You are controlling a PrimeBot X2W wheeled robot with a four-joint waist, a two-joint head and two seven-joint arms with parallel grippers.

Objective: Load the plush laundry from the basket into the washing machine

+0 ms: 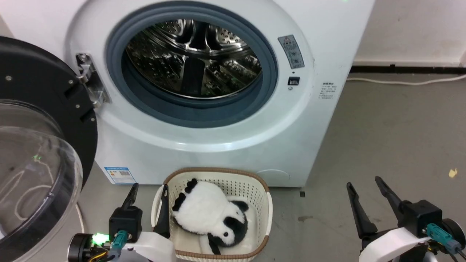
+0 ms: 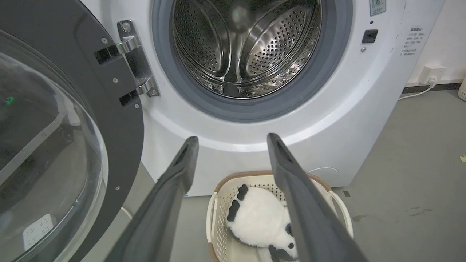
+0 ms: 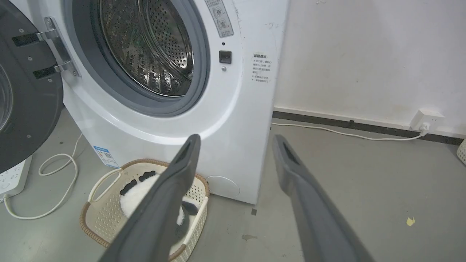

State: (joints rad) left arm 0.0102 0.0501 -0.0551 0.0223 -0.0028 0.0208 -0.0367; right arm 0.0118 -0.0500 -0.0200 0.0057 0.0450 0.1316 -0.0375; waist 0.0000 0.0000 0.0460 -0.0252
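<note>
Both grippers spread, empty: left gripper (image 1: 150,186) over left rim of basket (image 1: 214,170), right gripper (image 1: 364,181) well off its right. Toy (image 1: 207,211) lies inside it, washer (image 1: 218,145) just behind.

Plush toy (image 1: 207,214) lies in basket (image 1: 214,170), perhaps face-down; washer (image 1: 218,145) open.

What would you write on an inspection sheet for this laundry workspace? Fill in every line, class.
Surface: grey floor, a few stains.
Job's things: plush toy lying in the basket; washing machine door swung open, drum in view.
Clutter: small yellow scrap on the floor at right.
Hands: left hand open at the basket's left edge; right hand open over the floor.
Cables: white cable along the wall to a socket; looped white cable left of the machine.
Surroundings: white wall, dark skirting.
</note>
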